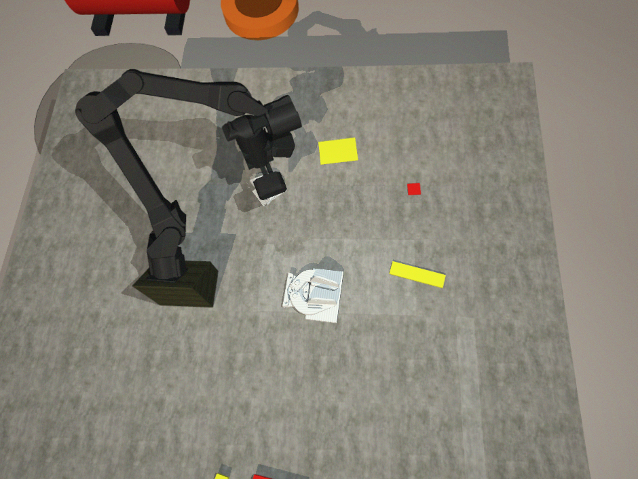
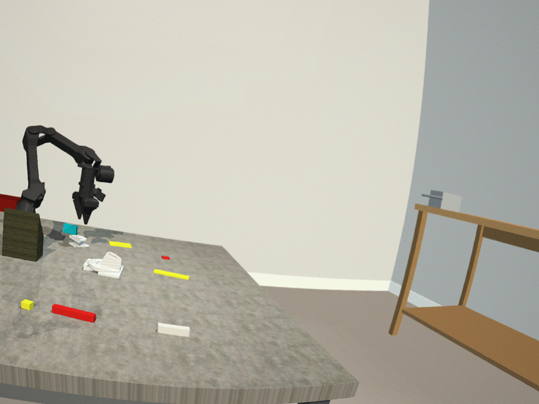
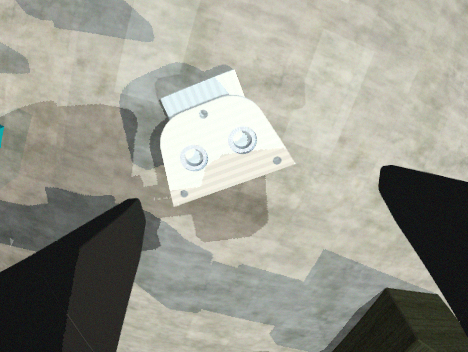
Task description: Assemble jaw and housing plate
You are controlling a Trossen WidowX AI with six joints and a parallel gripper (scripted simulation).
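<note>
Hovering with gripper (image 1: 269,186) (image 2: 82,221) (image 3: 263,193) spread, empty, above housing plate (image 1: 265,201) (image 2: 77,238) (image 3: 220,145); probably off-centre, toward left-hand fingertip in wrist view.

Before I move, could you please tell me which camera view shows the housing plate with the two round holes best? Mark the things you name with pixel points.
The wrist view: its face and both holes show unobstructed. The top view has the housing plate (image 1: 260,199) (image 2: 78,238) (image 3: 220,122) mostly behind the gripper (image 3: 260,185); the exterior shows it small.
</note>
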